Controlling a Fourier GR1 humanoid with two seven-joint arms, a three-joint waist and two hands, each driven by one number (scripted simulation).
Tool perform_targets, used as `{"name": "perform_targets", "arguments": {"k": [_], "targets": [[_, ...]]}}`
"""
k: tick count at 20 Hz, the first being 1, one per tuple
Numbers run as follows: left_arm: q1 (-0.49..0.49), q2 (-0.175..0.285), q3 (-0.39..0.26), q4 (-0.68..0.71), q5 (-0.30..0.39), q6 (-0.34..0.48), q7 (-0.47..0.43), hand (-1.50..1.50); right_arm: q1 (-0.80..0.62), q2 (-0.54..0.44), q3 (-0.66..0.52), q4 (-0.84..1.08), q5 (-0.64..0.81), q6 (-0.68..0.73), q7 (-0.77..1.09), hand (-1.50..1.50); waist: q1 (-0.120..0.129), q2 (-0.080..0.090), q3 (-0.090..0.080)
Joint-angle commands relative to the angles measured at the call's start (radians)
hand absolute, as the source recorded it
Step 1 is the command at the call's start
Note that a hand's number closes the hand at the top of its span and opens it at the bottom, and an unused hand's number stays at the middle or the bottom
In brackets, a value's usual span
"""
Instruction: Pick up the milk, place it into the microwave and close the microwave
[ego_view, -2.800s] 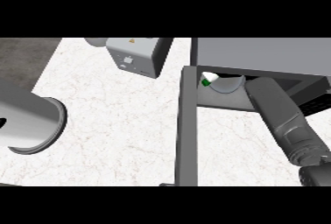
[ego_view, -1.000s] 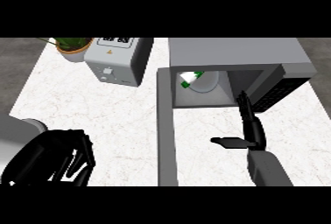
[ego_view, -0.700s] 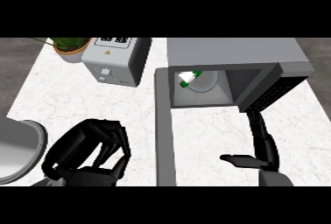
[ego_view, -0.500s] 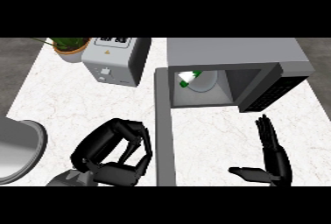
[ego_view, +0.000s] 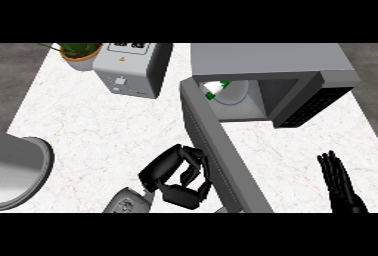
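The milk carton (ego_view: 216, 89), white with green marks, sits inside the grey microwave (ego_view: 273, 65) on its round plate, partly hidden by the cavity wall. The microwave door (ego_view: 221, 160) stands swung out toward me. My left hand (ego_view: 177, 176), fingers curled, presses against the door's outer left side near its lower end and holds nothing. My right hand (ego_view: 339, 182) is open, fingers straight and pointing up, at the lower right, away from the microwave.
A silver toaster (ego_view: 133, 70) stands at the back left of the white marble counter (ego_view: 88, 130), with a potted plant (ego_view: 77, 52) behind it. A grey round pot (ego_view: 18, 172) pokes in at the left edge.
My left hand has moved right, up to the open door's outer face, and the door has swung a little inward. My right hand has drawn back toward the lower right corner.
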Motion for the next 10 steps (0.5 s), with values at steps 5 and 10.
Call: {"name": "perform_targets", "arguments": {"k": [5,10], "targets": [[-0.145,-0.003,-0.239,0.357,0.13,0.391,-0.265,1.5,0.088,-0.038,-0.016,-0.226,-0.138,0.125,0.077,-1.5,-0.009,0.007,0.0],[-0.255,-0.003,-0.364,0.454,0.321,0.477,-0.275,1.5,0.145,-0.039,0.013,-0.423,-0.186,0.144,0.181,-1.5,-0.036,0.012,-0.002]]}}
